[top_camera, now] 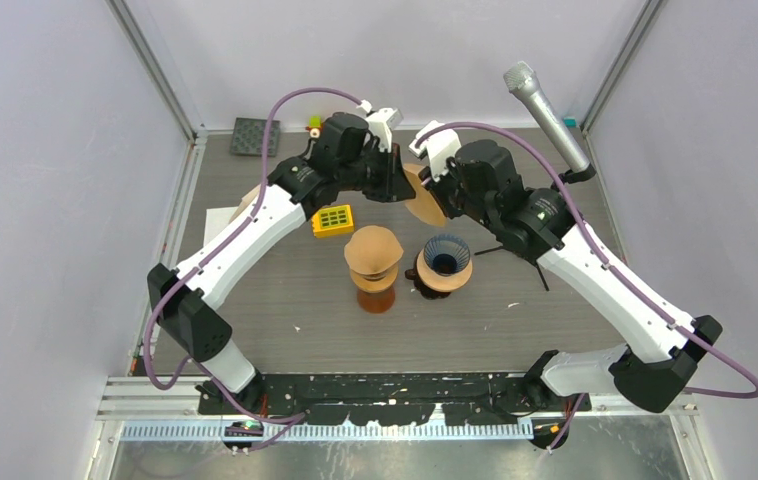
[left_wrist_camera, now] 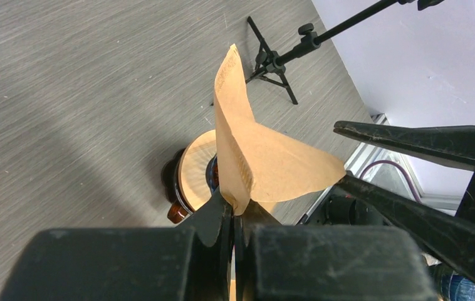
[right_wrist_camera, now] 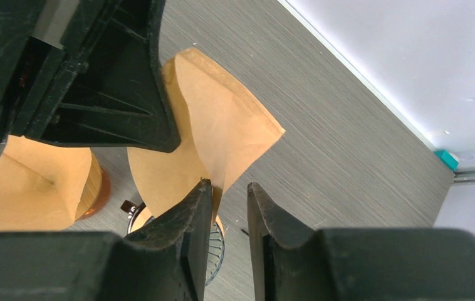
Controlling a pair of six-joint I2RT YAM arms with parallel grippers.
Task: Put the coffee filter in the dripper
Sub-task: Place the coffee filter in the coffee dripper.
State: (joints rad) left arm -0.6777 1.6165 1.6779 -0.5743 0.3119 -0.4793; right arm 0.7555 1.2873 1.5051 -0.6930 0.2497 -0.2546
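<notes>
A brown paper coffee filter (top_camera: 425, 203) hangs in the air between my two grippers, behind the dripper (top_camera: 444, 262), a ribbed glass cone on a wooden collar. My left gripper (left_wrist_camera: 238, 204) is shut on the filter's corner (left_wrist_camera: 266, 163), with the dripper (left_wrist_camera: 194, 169) below it. My right gripper (right_wrist_camera: 229, 188) is open. The filter's edge (right_wrist_camera: 222, 125) sits between its jaws, against the left finger (right_wrist_camera: 194, 207). The dripper's rim (right_wrist_camera: 215, 246) shows below. A stack of brown filters (top_camera: 373, 252) stands on a holder left of the dripper.
A microphone (top_camera: 545, 105) on a black tripod stand (left_wrist_camera: 272, 63) is at the back right. A yellow block (top_camera: 333, 220), a dark square pad (top_camera: 254, 136) and a small toy (top_camera: 313, 126) lie at the back left. Metal frame rails border the table.
</notes>
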